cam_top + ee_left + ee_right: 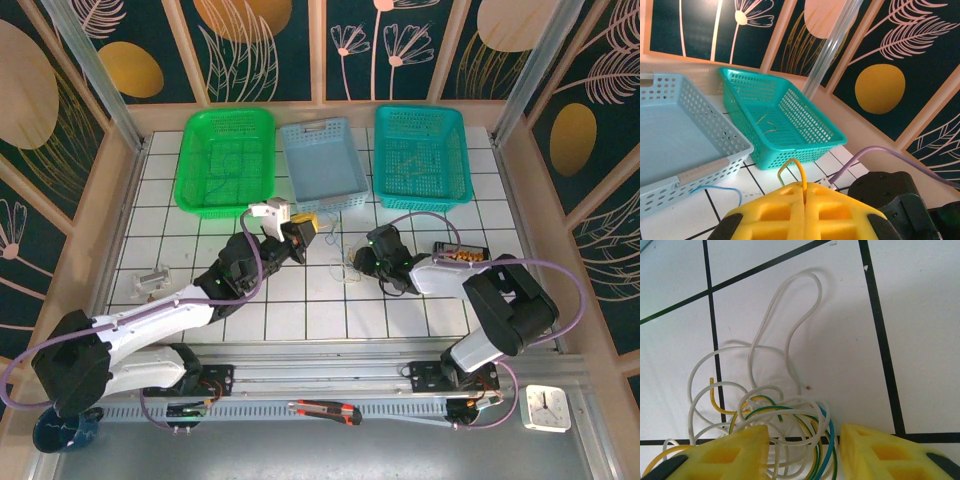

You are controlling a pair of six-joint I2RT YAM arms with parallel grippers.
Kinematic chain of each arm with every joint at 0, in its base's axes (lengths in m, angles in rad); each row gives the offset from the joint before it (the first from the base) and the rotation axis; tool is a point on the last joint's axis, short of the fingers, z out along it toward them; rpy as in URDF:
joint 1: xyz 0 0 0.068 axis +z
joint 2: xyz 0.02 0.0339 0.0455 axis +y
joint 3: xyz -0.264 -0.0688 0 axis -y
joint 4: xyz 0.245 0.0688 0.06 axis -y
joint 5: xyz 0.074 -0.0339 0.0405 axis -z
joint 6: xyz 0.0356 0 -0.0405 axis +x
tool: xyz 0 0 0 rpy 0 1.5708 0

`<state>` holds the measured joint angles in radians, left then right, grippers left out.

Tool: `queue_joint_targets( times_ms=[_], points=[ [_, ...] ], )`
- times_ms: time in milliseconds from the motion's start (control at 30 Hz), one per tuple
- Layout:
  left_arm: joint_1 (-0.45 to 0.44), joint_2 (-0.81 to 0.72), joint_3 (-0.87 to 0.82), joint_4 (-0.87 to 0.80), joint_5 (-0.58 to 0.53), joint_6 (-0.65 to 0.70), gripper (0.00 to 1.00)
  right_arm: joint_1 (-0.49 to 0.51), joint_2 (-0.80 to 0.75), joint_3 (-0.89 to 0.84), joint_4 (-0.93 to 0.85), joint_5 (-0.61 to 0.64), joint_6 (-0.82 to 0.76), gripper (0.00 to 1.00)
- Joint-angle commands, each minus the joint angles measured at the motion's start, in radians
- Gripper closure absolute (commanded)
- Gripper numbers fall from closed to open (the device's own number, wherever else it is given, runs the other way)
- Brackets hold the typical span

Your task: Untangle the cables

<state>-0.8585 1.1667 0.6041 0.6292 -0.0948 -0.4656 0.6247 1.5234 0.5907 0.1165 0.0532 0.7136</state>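
Saw the loose tangle of thin white, yellow, green and blue cables (775, 410) lying on the white tiled desk (920, 315), between the half-spread jaws of the right tool (805, 445). Found the left tool (804, 192) pinched tight on a thin yellow wire loop (790, 167), facing the teal plastic mesh basket (805, 125).

Left tool (804, 194) closed, pinching yellow cable (790, 167) loop — teal basket (790, 114) and pale blue basket (702, 111) beyond
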Motion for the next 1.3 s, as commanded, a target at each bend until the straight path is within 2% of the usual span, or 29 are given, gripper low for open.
queue_joint_targets(
  times_ms=[0,367,567,733,933,1133,1233,1267],
  points=[
    [0.001,0.007,0.021,0.038,0.011,-0.004,1.00,0.010,0.005,-0.009,-0.009,-0.018,-0.001,0.58],
    [0.001,0.050,0.019,0.037,0.031,-0.014,1.00,0.006,-0.208,0.075,-0.126,-0.032,-0.100,0.51],
    [0.001,0.071,0.029,0.046,0.053,-0.027,1.00,0.016,-0.315,0.025,-0.016,-0.134,-0.206,0.43],
    [0.001,0.075,0.039,0.046,0.061,-0.031,1.00,0.029,-0.354,-0.020,0.099,-0.207,-0.269,0.42],
    [0.002,0.085,0.044,0.049,0.066,-0.043,1.00,0.087,-0.321,-0.032,0.213,-0.245,-0.288,0.41],
    [0.002,0.091,0.051,0.056,0.072,-0.056,1.00,0.124,-0.208,-0.040,0.381,-0.223,-0.260,0.42],
    [0.001,0.090,0.054,0.059,0.075,-0.065,1.00,0.125,-0.136,-0.038,0.459,-0.204,-0.239,0.45],
    [0.001,0.087,0.056,0.060,0.076,-0.068,1.00,0.126,-0.115,-0.038,0.479,-0.201,-0.232,0.50]
  ],
)
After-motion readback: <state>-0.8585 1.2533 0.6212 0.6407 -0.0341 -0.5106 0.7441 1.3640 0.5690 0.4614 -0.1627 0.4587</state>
